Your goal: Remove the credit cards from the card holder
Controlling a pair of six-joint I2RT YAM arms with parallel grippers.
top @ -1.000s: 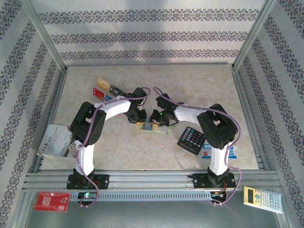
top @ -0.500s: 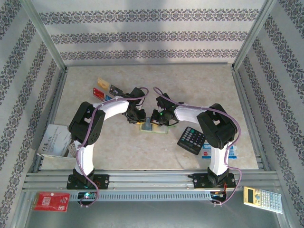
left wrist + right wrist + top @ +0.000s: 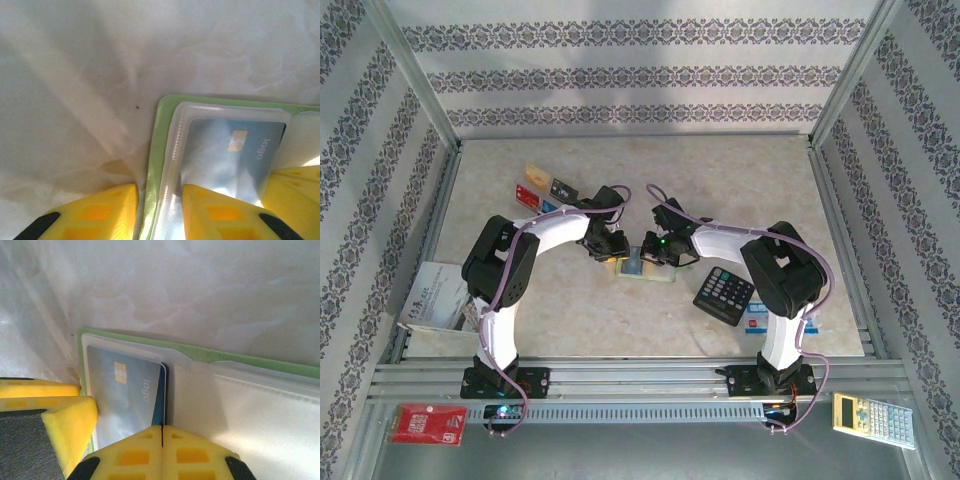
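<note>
Progress, we judge, is partial: credit cards (image 3: 560,187) lie up-left of the card holder (image 3: 650,276), one blue card (image 3: 127,387) inside it, right claw (image 3: 162,430) shut at that card's edge, left claw (image 3: 159,194) part-open astride the rim.

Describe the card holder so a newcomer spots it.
On the pale table, look where the left gripper and right gripper meet. The card holder lies flat beneath them: lime green with clear pockets, unlike the black calculator to its right.
</note>
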